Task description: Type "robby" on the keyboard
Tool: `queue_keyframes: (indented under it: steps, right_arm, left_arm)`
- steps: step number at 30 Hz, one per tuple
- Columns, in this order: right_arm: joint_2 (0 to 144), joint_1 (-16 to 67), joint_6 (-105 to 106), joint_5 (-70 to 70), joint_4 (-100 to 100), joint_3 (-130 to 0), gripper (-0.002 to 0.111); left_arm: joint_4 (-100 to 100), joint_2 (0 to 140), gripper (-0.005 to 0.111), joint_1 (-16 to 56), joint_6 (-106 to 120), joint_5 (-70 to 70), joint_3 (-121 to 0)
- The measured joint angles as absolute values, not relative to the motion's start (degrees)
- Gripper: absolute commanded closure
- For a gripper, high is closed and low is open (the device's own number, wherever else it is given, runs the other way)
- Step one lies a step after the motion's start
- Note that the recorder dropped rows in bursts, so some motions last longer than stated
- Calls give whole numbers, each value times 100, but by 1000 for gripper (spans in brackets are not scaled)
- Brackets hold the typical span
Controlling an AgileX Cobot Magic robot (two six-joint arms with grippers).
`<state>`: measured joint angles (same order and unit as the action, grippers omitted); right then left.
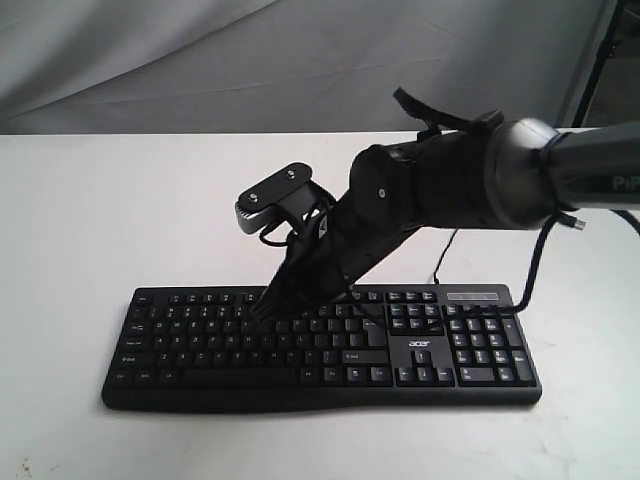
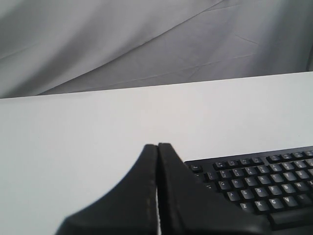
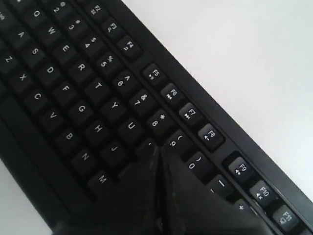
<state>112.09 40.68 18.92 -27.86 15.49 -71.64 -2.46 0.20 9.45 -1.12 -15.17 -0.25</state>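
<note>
The black keyboard with white legends and an acer logo lies on the white table, near the front edge. My right gripper reaches across from the right, slanting down onto the upper letter rows. In the right wrist view its fingers are shut with nothing between them, and my right gripper has its tip at the I key, beside 9 and under 8 on the keyboard. Whether a key is pressed down I cannot tell. My left gripper is shut and empty, off the Esc end of the keyboard, and is out of the exterior view.
The white table runs back to a grey cloth backdrop. A thin black cable leads from the keyboard's back edge under the right arm. A dark stand leg shows at the far right.
</note>
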Motion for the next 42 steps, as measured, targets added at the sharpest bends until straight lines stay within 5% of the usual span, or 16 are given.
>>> queue_keyframes:
  steps: [42]
  right_arm:
    - [11644,4068,1906,-2274,1341,-6965,108]
  left_arm:
    - [-246,20,107,945,-112,-1517,-25]
